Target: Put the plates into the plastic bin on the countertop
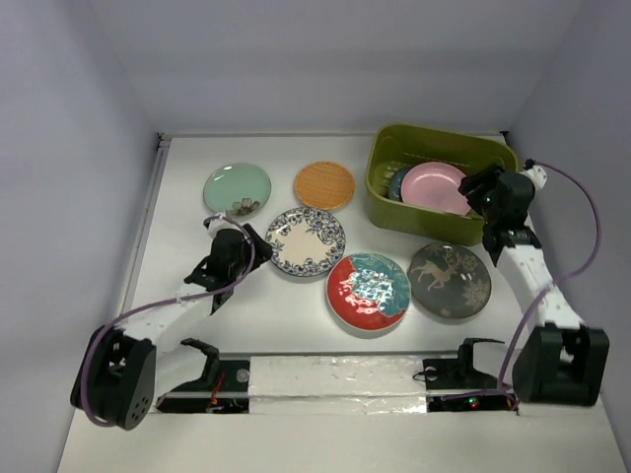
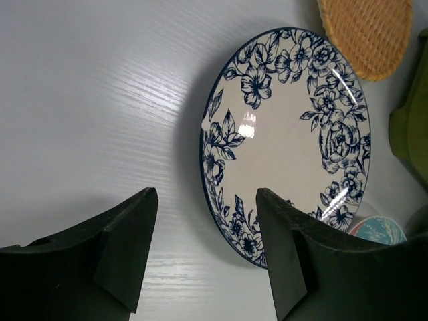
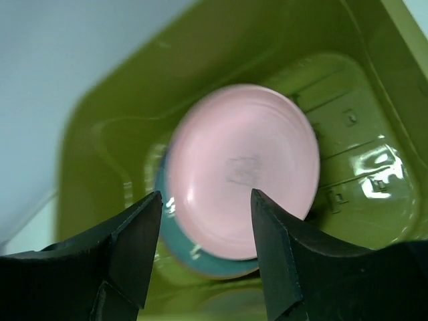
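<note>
Left gripper (image 2: 206,197) is being held part open, empty, at the blue-floral plate (image 2: 287,134) left of the plastic bin (image 1: 424,222); right gripper (image 3: 206,195), open and empty, above it. Rim should be straddled squarely.

Plain pale lavender walls (image 1: 325,59) stand on three sides.

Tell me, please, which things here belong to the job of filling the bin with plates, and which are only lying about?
Belong to the job: mint green plate, orange plate, blue-rimmed white plate, red-and-teal plate, deer plate, pink plate and dark teal plate, both already inside the plastic bin, countertop.

Only lying about: purple cables and taped strip, parts of the rig.
</note>
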